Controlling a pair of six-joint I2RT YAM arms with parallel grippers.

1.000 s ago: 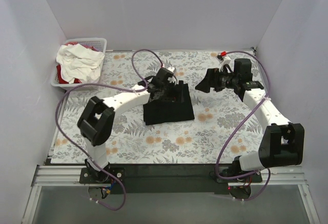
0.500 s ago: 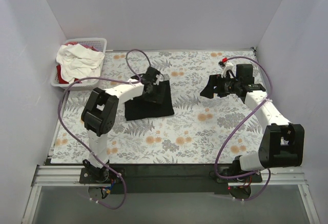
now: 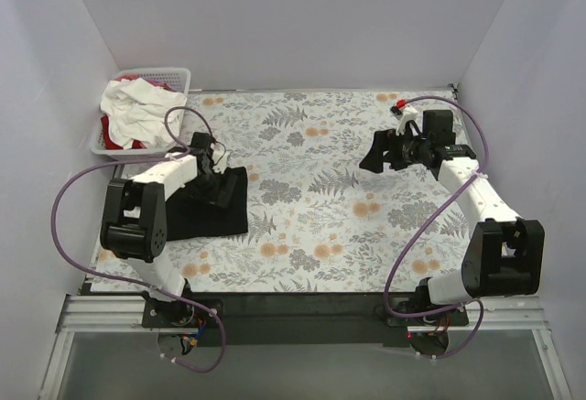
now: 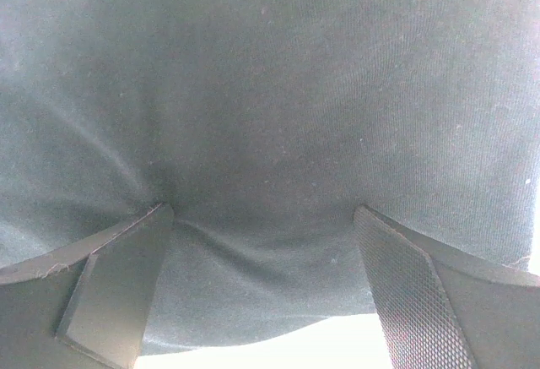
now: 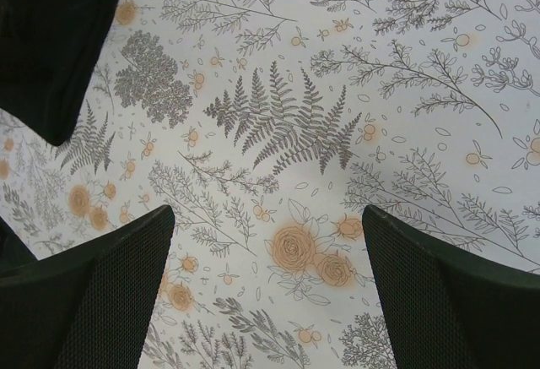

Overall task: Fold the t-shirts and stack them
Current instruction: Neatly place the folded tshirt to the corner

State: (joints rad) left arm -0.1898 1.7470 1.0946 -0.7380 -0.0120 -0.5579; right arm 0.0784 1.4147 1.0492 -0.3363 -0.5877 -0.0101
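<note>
The black t-shirt (image 3: pixel 203 210) lies folded in a compact rectangle at the left of the table. My left gripper (image 3: pixel 212 183) rests on its top, jaws wide apart with the fingertips pressed into the cloth. In the left wrist view (image 4: pixel 261 217) the black fabric (image 4: pixel 270 90) fills the picture between the fingers. My right gripper (image 3: pixel 374 155) is open and empty above the right part of the table. Its wrist view (image 5: pixel 266 217) shows the flowered cloth below and a corner of the black t-shirt (image 5: pixel 46 48) at the upper left. White t-shirts (image 3: pixel 137 107) and a red one (image 3: pixel 107 130) lie crumpled in the basket.
The white slotted basket (image 3: pixel 174 76) stands at the back left corner, just beyond the black shirt. The flowered tablecloth (image 3: pixel 330 217) covers the table. White walls close in the left, back and right sides. Purple cables loop from both arms.
My left gripper has slid the folded black t-shirt from the table's middle to the left side. The right gripper has stayed about where it was, open.
</note>
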